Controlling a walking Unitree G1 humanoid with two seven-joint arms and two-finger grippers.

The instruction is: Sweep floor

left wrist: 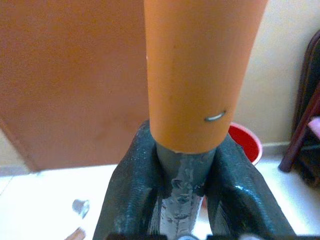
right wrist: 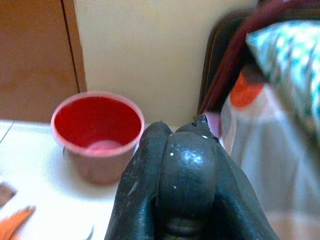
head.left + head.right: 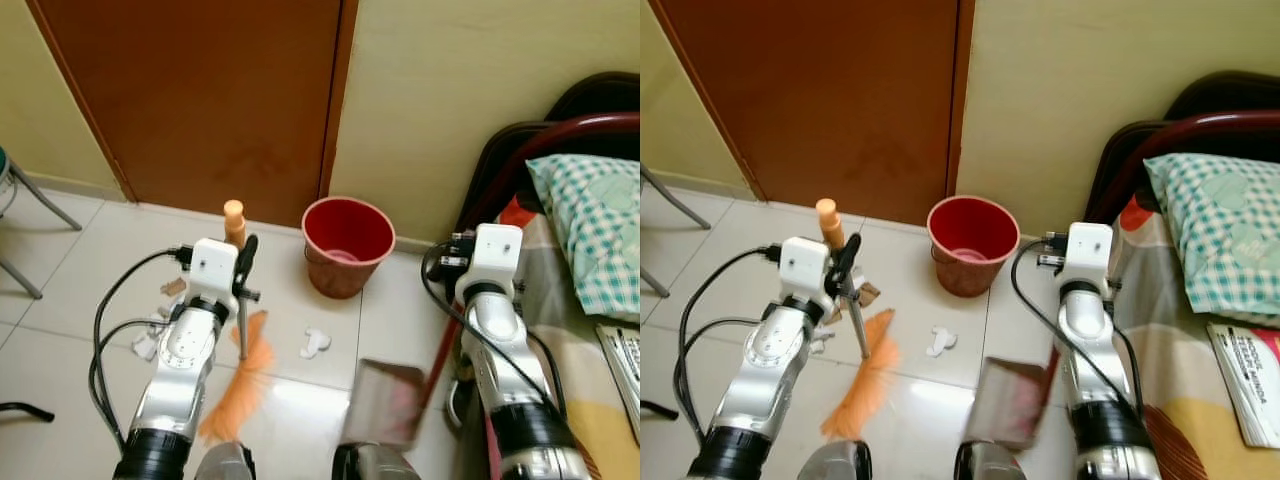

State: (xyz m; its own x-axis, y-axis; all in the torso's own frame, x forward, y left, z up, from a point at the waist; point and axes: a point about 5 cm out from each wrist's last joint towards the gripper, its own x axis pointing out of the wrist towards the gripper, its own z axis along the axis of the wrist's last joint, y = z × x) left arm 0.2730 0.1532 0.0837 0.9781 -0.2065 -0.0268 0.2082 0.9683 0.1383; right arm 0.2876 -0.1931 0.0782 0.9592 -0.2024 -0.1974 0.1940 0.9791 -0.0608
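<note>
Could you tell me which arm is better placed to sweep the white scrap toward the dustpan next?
Probably left: the left gripper is shut on the broom, whose bristles lie beside the white scrap. The right arm holds the dustpan.

I see a brown door [image 3: 210, 100] in a cream wall [image 3: 470, 100], white tiled floor [image 3: 90, 250], and a bed [image 3: 585, 330] with checked pillow [image 3: 590, 225].

brown door [image 3: 200, 90], checked pillow [image 3: 590, 215], booklet [image 3: 1248, 370]

Left end effector [image 3: 847, 262] grips broom [image 3: 860, 385]; red bucket [image 3: 971, 243] by door [image 3: 830, 100].
</note>
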